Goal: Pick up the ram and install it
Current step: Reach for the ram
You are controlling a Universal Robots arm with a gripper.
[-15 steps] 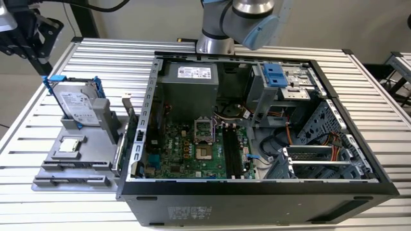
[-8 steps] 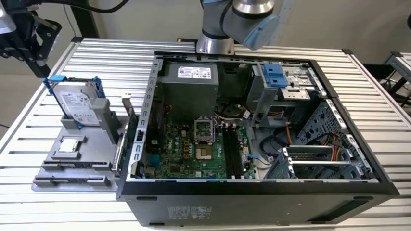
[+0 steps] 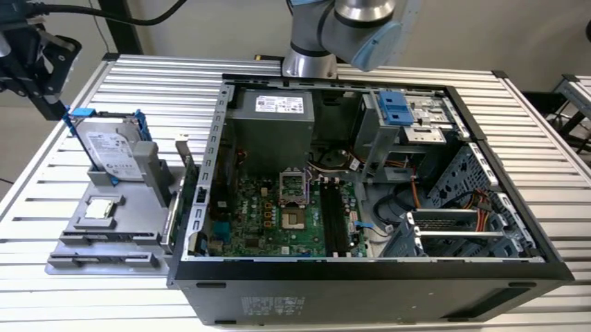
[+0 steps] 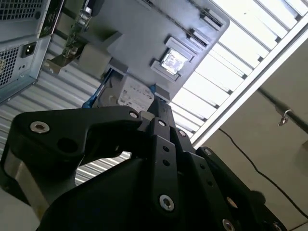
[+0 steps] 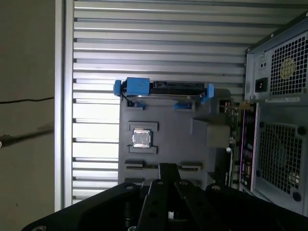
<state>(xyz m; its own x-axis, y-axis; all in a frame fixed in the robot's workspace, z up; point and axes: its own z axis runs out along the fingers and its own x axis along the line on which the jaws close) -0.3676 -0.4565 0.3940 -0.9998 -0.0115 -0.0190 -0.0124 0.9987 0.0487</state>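
My black gripper (image 3: 51,107) hangs over the table near its corner at the exterior view's left, just beyond the grey fixture plate (image 3: 138,228). In both wrist views its fingertips (image 5: 168,168) (image 4: 161,108) meet in a single point, shut, with nothing visible between them. The ram is in the long holders at the front of the fixture plate. The open computer case (image 3: 369,270) lies in the middle of the table. Its green motherboard (image 3: 268,228) faces up, with long black slots (image 3: 337,218) beside the processor socket (image 3: 293,220).
On the fixture plate a grey hard drive (image 3: 109,151) stands in blue clips, with a small silver processor chip (image 3: 102,206) in front of it. The arm's base (image 3: 309,59) stands behind the case. The case's rear wall (image 5: 279,120) sits right beside the fixture.
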